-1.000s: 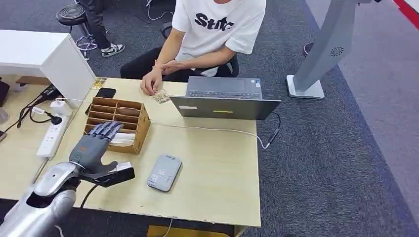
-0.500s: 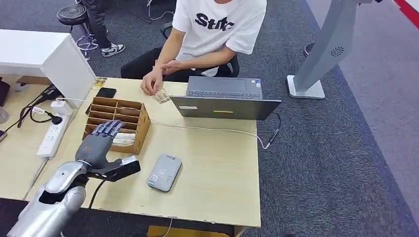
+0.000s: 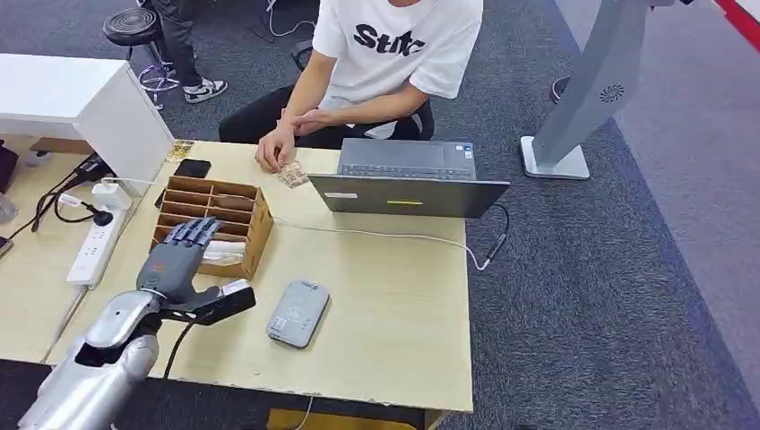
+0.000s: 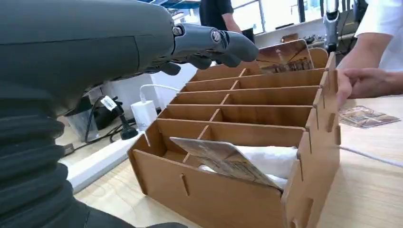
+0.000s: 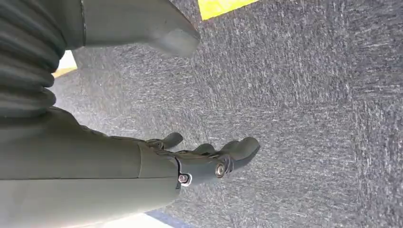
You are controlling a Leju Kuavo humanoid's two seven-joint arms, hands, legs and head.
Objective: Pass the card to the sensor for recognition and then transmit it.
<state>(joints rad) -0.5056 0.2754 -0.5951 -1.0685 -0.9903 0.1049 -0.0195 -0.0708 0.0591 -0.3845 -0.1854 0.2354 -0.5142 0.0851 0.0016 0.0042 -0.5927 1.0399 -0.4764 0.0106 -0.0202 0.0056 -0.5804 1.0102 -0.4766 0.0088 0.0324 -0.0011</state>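
A brown slotted card box (image 3: 215, 224) (image 4: 247, 142) stands on the wooden table (image 3: 385, 296). A patterned card (image 4: 223, 159) leans in its nearest slot beside white packing, and another card (image 4: 285, 57) stands in a far slot. My left hand (image 3: 175, 260) (image 4: 209, 45) hovers over the box's near end, fingers spread and holding nothing. The grey card sensor (image 3: 297, 313) lies flat on the table to the right of that hand. My right hand (image 5: 209, 159) hangs above grey carpet, fingers loosely apart and empty.
A person in a white shirt (image 3: 394, 54) sits at the far side, a hand (image 3: 272, 152) resting by loose cards (image 3: 291, 175). A laptop (image 3: 408, 179) with a trailing cable stands right of the box. A power strip (image 3: 94, 246) and a phone (image 3: 191, 167) lie left.
My left hand has edged forward and slightly right, closer over the card box's near slot. Nothing else has moved.
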